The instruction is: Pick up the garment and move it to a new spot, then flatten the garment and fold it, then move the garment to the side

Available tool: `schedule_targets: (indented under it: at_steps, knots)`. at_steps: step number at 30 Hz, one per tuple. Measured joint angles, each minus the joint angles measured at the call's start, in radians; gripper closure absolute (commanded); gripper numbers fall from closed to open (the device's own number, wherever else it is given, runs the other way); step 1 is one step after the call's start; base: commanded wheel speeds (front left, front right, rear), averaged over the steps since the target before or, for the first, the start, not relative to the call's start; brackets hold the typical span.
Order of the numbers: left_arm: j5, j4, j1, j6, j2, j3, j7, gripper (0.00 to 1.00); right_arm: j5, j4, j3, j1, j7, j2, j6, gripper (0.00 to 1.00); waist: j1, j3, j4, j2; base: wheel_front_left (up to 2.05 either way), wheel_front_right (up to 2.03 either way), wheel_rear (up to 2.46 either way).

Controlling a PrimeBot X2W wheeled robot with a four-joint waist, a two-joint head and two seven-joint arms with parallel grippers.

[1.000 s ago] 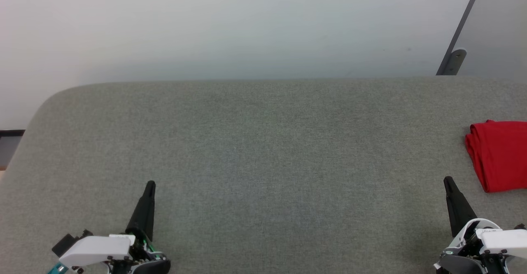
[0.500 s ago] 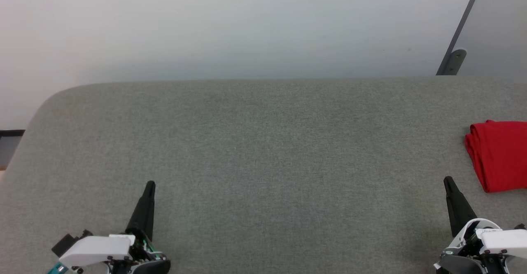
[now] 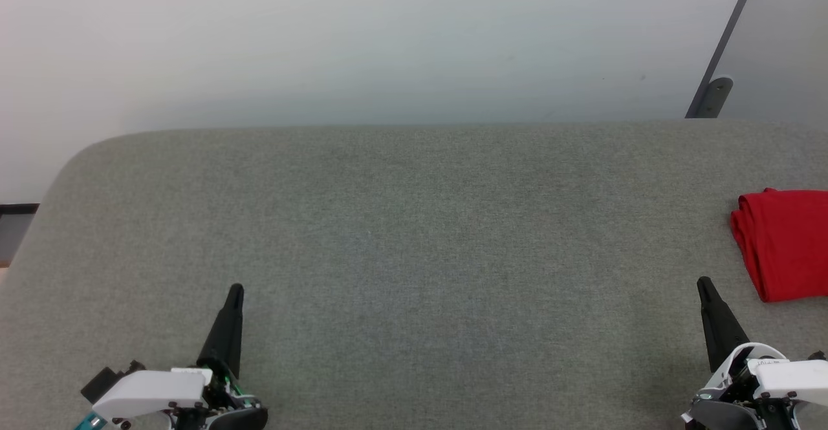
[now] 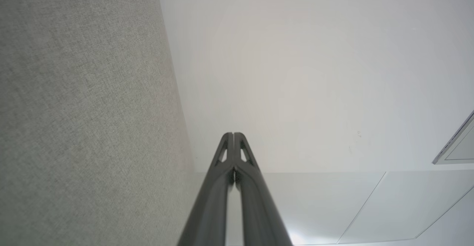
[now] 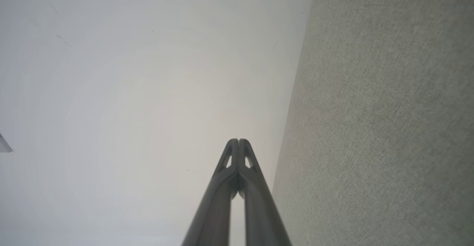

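The garment (image 3: 786,242) lies folded into a red bundle at the right edge of the head view, partly cut off by the frame, on the grey fabric surface (image 3: 414,223). My right gripper (image 3: 704,284) is shut and holds nothing, low at the right, a short way left of and nearer than the garment. My left gripper (image 3: 237,290) is shut and holds nothing at the lower left, far from the garment. In the wrist views the left gripper (image 4: 233,134) and the right gripper (image 5: 238,141) show their fingertips pressed together, pointing toward the pale wall.
The grey fabric surface has a rounded far-left corner (image 3: 84,152) and ends at a pale wall (image 3: 388,42). A dark slanted post with a metal foot (image 3: 715,94) stands behind the far right edge.
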Motion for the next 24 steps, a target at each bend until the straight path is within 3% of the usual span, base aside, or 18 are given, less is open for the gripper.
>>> schedule_targets:
  at_steps: [24]
  knots:
    - [0.002,0.000,0.000,0.000,-0.002,0.002,0.004,1.00,0.000,0.000,0.000,0.000,0.000,0.000,0.000,1.00,0.0000,0.000,0.000,0.0000,0.00,0.00,0.00]
